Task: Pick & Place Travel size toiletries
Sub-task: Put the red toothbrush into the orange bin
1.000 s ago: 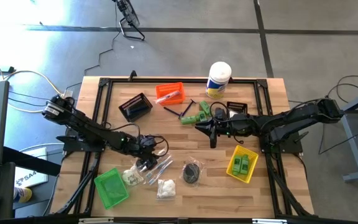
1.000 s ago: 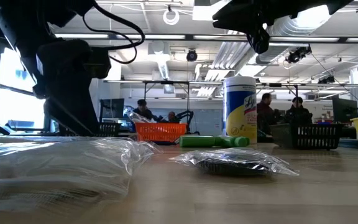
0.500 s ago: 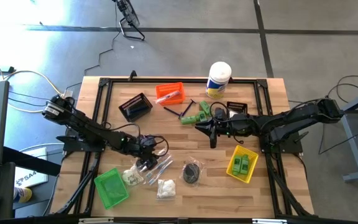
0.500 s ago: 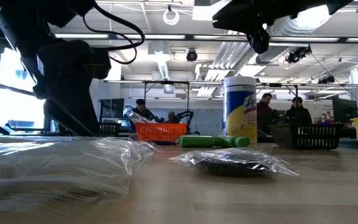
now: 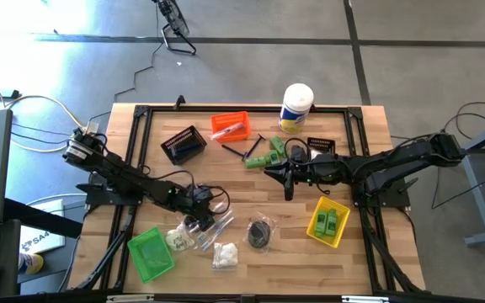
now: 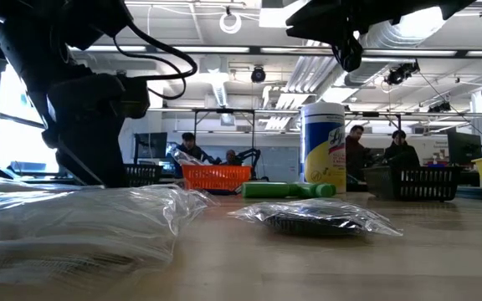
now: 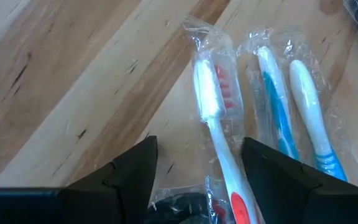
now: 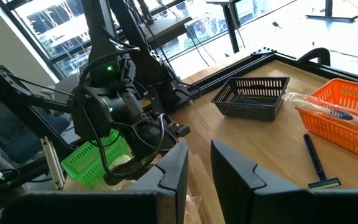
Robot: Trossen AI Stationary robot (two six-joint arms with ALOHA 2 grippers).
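The left hand (image 7: 194, 180) is low over the wrapped toothbrushes (image 7: 219, 124) on the table (image 5: 251, 202), fingers wide, one on each side of the red one. The right hand (image 5: 287, 179) waits mid-table, fingers narrow.

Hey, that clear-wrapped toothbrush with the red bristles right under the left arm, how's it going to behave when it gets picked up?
The clear-wrapped red-bristled toothbrush probably stays stiff, since its handle is one straight plastic stick. The loose, crinkled wrapper could be slippery, so the open left end effector poised over it may grip film rather than handle. It looks light, and lying flat it seems unlikely to roll.
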